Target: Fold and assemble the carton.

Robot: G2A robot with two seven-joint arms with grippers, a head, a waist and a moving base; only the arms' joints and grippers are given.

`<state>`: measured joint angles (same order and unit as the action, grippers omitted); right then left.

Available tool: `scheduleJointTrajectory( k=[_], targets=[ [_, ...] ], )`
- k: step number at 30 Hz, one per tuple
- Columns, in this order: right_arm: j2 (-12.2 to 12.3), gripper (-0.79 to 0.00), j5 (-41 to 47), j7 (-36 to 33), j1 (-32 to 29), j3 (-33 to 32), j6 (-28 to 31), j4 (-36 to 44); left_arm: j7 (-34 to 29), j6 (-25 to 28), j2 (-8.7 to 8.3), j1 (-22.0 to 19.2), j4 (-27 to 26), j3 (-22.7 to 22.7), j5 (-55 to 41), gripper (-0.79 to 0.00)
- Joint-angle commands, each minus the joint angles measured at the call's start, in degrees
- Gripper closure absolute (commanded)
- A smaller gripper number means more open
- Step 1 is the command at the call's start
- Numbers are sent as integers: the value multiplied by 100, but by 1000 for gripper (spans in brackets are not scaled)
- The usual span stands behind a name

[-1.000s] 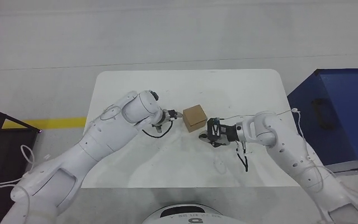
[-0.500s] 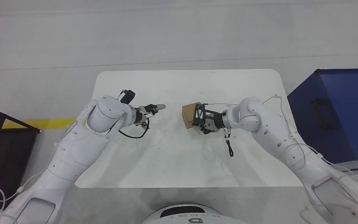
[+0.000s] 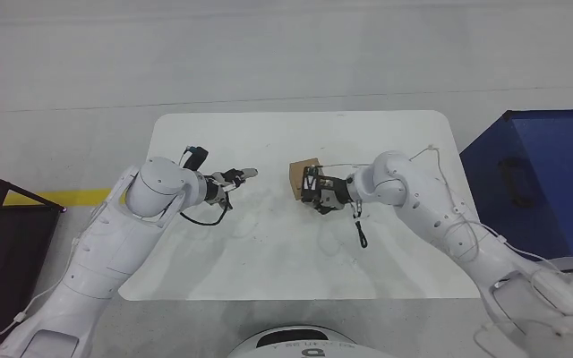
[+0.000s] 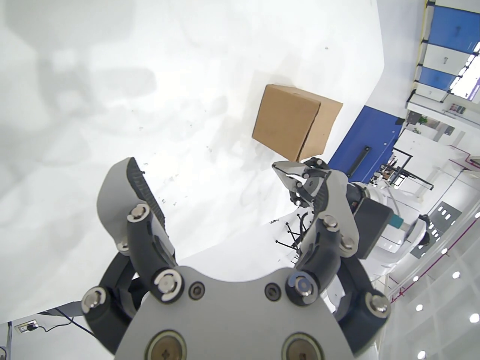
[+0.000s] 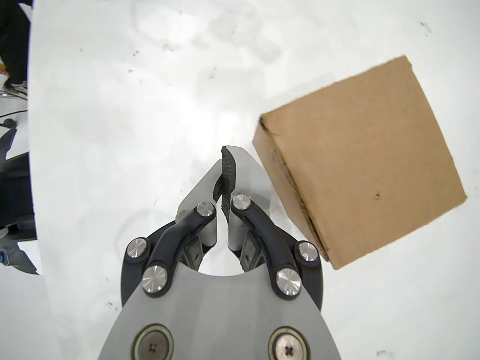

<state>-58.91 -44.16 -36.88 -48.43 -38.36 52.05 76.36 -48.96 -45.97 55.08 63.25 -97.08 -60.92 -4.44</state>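
Observation:
A small brown carton point(image 3: 298, 169) stands closed on the white table point(image 3: 269, 259), near the middle. My right gripper point(image 3: 311, 188) is shut with nothing between its fingers. In the right wrist view its tips point(image 5: 226, 162) lie just beside the carton's point(image 5: 360, 159) side edge. My left gripper point(image 3: 243, 173) hangs open a short way to the left of the carton, apart from it. The left wrist view has its fingers point(image 4: 144, 189) spread wide, with the carton point(image 4: 292, 129) and the right gripper point(image 4: 290, 174) beyond them.
A blue bin point(image 3: 528, 179) stands off the table's right side. A black cable point(image 3: 360, 234) hangs from the right arm over the table. A dark frame point(image 3: 18, 224) sits on the floor at the left. The table's front and back are bare.
The left gripper has drawn back leftward from the carton it was touching. The right gripper has come left up to the carton, which has shifted slightly left and back.

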Motion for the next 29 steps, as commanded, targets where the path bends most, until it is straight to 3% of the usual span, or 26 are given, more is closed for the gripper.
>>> scheduleJointTrajectory(
  k=[1,6,7,8,9,11,12,16,20,25,29],
  targets=[
    [115,0,-55,156,-125,-226,418,77,-35,-14,1,-16,10,-3,-57,-785],
    [618,0,-257,722,-784,-1268,595,752,-57,-188,19,-179,-58,55,-106,-785],
    [748,-166,-246,849,-951,-1569,595,884,-57,-188,19,-179,-58,55,-106,-785],
    [881,-557,-190,979,-1131,-1905,595,1007,-57,-188,19,-179,-58,55,-106,-785],
    [1015,-785,-106,1083,-1339,-2239,595,1154,-57,-188,19,-179,-58,55,-106,-785],
    [1104,-785,-34,1124,-1495,-2449,595,1270,-57,-188,19,-179,-58,55,-106,-785],
    [1091,-55,-50,1121,-1486,-2388,595,1261,-57,-189,19,-179,-58,55,-106,-784],
    [1104,-338,-33,1125,-1499,-2480,595,1271,-57,-188,19,-179,-58,54,-106,-785],
    [1104,-555,-34,1124,-1494,-2446,595,1270,-57,-188,19,-179,-58,54,-106,-785],
    [1104,-736,-34,1124,-1495,-2449,595,1270,-57,-188,19,-179,-58,55,-106,-785],
    [1104,-784,-34,1124,-1495,-2449,595,1270,-57,-188,19,-179,-58,55,-106,-784]
  ],
)
